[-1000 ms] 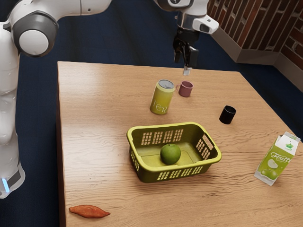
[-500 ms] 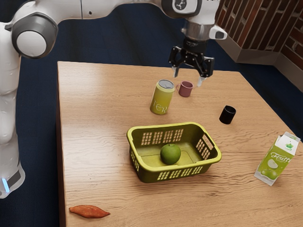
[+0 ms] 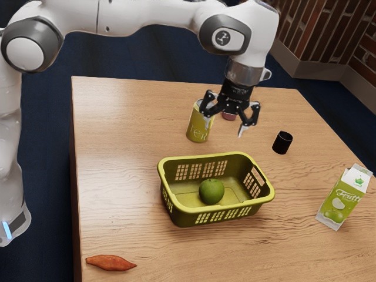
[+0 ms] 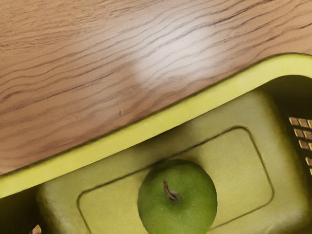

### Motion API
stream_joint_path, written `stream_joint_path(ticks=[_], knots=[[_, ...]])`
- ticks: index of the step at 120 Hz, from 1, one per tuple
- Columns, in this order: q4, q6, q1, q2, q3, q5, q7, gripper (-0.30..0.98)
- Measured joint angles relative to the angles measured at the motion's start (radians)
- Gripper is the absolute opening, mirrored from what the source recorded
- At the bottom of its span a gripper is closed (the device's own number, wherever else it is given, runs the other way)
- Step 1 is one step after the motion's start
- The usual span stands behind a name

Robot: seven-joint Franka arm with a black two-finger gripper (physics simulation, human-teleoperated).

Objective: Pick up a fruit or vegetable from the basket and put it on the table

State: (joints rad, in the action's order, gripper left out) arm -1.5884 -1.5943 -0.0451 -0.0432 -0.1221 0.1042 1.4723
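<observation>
- Orange vegetable (image 3: 110,262): one, on the desk (image 3: 129,164), by its edge at the exterior view's left; outside the basket, not required.
- Can (image 3: 200,128): one, upright, toward the desk's far edge; give clearance.
- Green apple (image 3: 211,191): one, on the basket's floor, stem up; best pinched at its widest, from straight above.
- Basket (image 3: 194,210): one; descend between walls, rim untouched.
- Gripper (image 3: 224,128): black, fingers spread wide, empty; centre above apple before lowering.
</observation>
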Motion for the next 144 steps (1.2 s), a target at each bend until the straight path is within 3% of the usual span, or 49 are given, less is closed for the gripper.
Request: stream_joint_path(ticks=[64, 144], knots=[[-0.237, -0.268, 0.023, 0.027, -0.045, 0.042, 0.357, 0.69], [-0.288, -0.401, -0.014, -0.051, -0.06, 0.038, 0.537, 0.69]])
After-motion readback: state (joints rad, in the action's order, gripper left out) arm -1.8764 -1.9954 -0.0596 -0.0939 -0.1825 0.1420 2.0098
